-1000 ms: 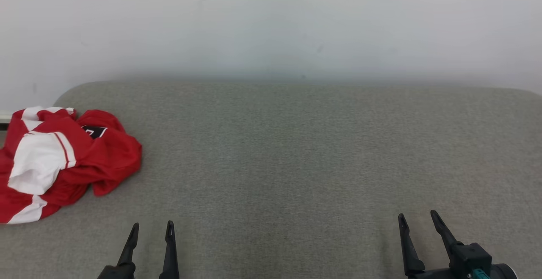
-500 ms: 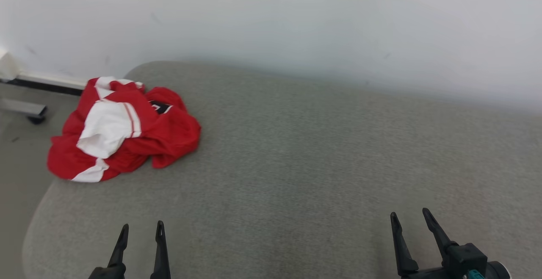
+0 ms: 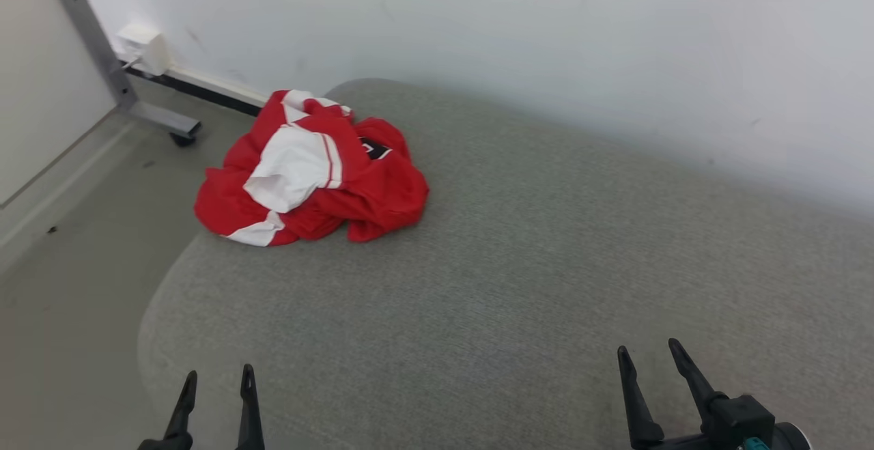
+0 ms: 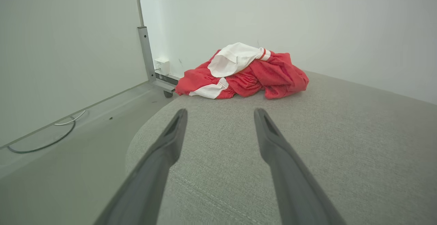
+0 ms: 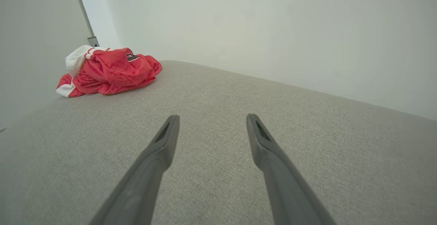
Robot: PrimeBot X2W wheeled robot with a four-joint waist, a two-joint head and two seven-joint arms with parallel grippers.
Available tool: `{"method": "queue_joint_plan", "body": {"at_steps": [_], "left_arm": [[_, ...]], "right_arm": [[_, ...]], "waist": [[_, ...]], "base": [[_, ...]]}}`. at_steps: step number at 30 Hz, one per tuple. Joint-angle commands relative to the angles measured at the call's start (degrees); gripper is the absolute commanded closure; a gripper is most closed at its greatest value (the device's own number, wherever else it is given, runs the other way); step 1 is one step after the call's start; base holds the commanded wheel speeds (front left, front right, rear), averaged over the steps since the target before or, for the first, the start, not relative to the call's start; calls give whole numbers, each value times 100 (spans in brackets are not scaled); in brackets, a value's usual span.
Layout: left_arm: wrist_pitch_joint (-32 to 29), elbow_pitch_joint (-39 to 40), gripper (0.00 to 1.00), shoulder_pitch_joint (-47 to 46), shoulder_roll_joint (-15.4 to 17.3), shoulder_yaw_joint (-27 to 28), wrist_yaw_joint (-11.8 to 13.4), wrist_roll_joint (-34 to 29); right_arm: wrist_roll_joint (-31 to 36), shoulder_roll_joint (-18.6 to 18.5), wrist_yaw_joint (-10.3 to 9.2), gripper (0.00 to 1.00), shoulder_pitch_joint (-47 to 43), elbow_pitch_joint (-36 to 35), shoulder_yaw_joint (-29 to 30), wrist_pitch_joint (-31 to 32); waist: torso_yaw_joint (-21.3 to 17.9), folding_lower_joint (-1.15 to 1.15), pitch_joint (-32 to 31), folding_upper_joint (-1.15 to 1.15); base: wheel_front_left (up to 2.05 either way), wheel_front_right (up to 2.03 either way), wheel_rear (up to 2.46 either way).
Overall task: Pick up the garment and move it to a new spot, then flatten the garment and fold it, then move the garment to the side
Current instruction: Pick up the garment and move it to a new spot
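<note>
Far left first: a grey metal leg (image 3: 102,54) on a wheel is seen standing on the floor (image 3: 68,245), with a small white box (image 3: 145,48) fixed low on the pale wall (image 3: 546,40) beside it. Next along, the left gripper (image 3: 219,371) is held over the near left corner of the grey padded surface (image 3: 512,265), its fingers spread with only air between them. The garment (image 3: 307,170), red with white panels, is found crumpled in a heap at the far left corner, right at the left edge and well apart from both grippers. Over on the right, the right gripper (image 3: 647,346) is poised by the near edge, its fingers likewise parted. Both pairs of fingers are pointed toward the far edge.
</note>
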State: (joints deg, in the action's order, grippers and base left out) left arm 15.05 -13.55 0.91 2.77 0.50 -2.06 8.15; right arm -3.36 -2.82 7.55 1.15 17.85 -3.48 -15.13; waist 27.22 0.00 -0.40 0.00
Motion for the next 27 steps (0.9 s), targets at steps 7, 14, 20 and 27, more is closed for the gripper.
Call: {"method": "queue_joint_plan", "body": {"at_steps": [7, 14, 20, 27], "left_arm": [[20, 107, 0, 111, 15, 147, 60, 69], [20, 176, 0, 142, 15, 223, 92, 87], [20, -80, 0, -196, 17, 254, 13, 164], [-67, -1427, 0, -1499, 50, 334, -218, 586]], "right_arm": [[35, -13, -12, 0, 177, 91, -191, -4], [-3, -13, -12, 0, 306, 168, -314, -4], [56, -13, -12, 0, 295, 99, -305, -4], [315, -10, -12, 0, 309, -98, -245, -4]], "waist": [[308, 0, 119, 0], [338, 0, 186, 0], [337, 0, 296, 0], [54, 0, 716, 0]], "base": [[0, 0, 0], [0, 0, 0], [0, 0, 0], [0, 0, 0]]}}
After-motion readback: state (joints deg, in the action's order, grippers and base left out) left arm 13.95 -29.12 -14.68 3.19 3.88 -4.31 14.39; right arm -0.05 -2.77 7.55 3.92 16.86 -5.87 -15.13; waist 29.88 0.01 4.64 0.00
